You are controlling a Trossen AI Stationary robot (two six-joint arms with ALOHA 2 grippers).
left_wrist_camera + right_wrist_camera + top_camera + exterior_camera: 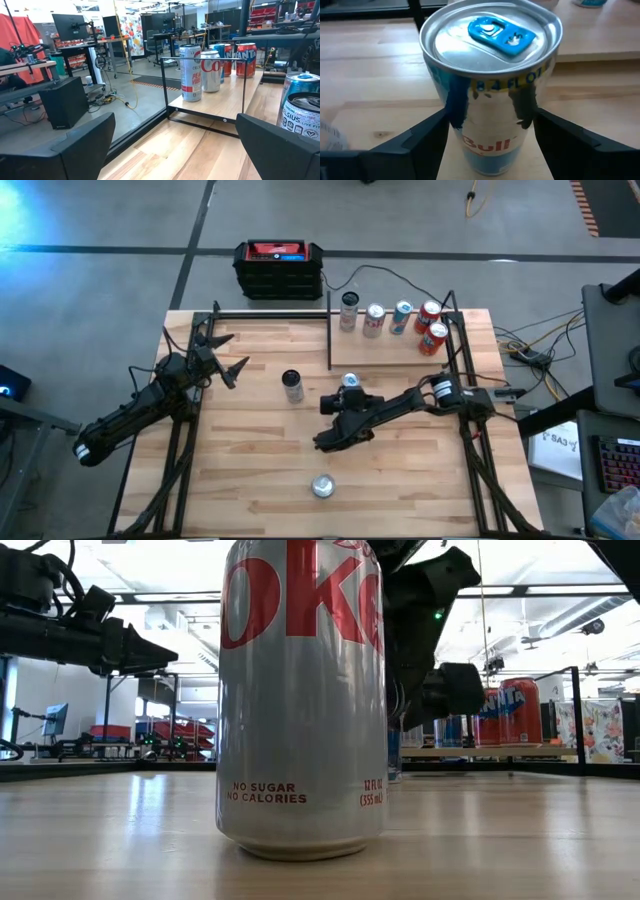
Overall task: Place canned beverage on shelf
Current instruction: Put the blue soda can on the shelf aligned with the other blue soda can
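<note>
- The right arm reaches in from the table's right edge toward the middle, its forearm stretched low and level across the tabletop.
- The right gripper [347, 394] sits near the table's centre — its two dark fingers [420, 137] spread apart, one on either side of a can, not pressed against it.
- The left arm lies along the table's left edge, angled toward the far side.
- The left gripper [228, 356] hangs above the far-left part of the tabletop — fingers [80, 145] splayed wide with nothing between them.
</note>
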